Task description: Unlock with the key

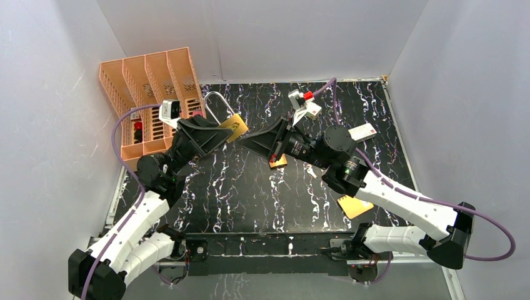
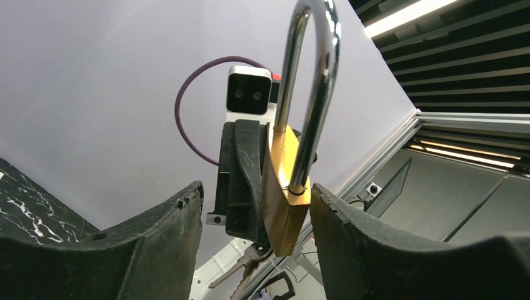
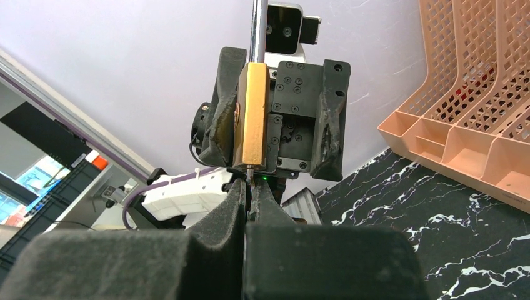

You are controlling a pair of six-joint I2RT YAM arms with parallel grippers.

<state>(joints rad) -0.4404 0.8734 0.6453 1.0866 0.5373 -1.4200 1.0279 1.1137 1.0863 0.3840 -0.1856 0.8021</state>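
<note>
The right hand (image 3: 249,192) was pressed together, pinching the tiny silver metal key (image 2: 242,267), whose tip met the underside of the brass padlock with a steel shackle (image 3: 255,112) just ahead of its fingertips. The left hand (image 3: 276,134) stood spread around that padlock, one finger against the brass body and the other apart, above the black white-veined marble bench (image 3: 437,206).

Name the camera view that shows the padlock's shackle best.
Left wrist: the steel shackle stands close up, both legs and the bend in view. Top external shows it small and distant; right wrist shows only one straight leg.
</note>
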